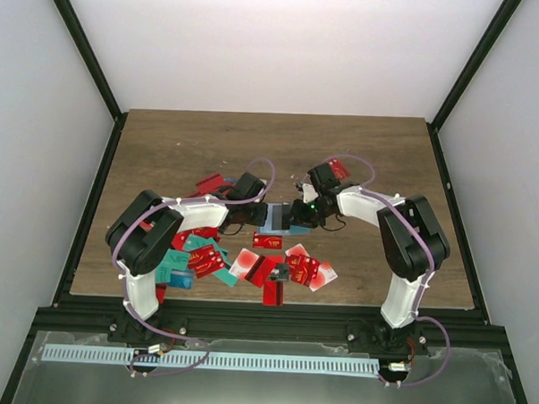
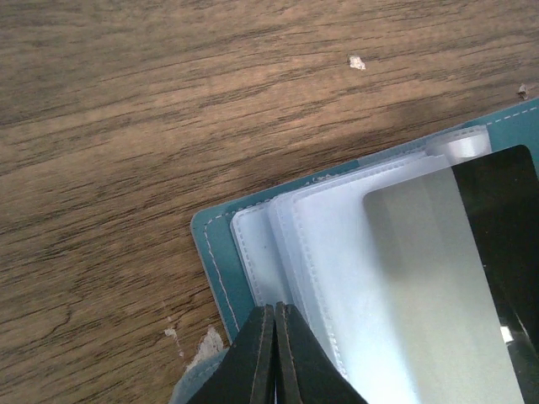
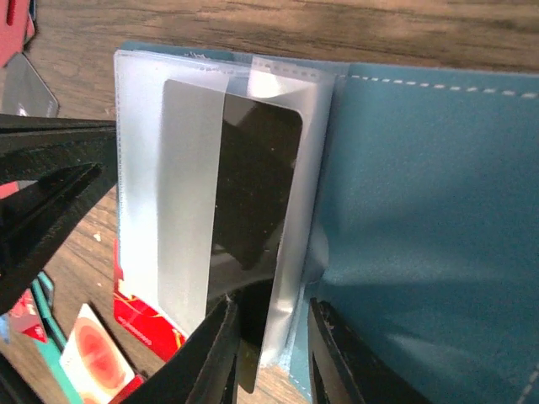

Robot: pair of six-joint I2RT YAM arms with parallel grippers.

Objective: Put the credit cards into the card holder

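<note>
We see one holder (image 3: 421,210) open on the table (image 1: 165,144), with one dark card (image 3: 257,194) half in its sleeve. Our right claw (image 3: 274,310) gapes around it; our left claw (image 2: 274,337) is closed. Over a dozen cards (image 1: 267,269) lie loose.

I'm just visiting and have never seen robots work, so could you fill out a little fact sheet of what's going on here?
card holder: lying open on the wooden table
dark card: partly inside a clear sleeve of the holder
right pincer: open, one finger on either side of the dark card's near end
left pincer: shut, tips at the holder's edge
loose cards: mostly red, some teal, scattered on the table in front of the holder
</note>
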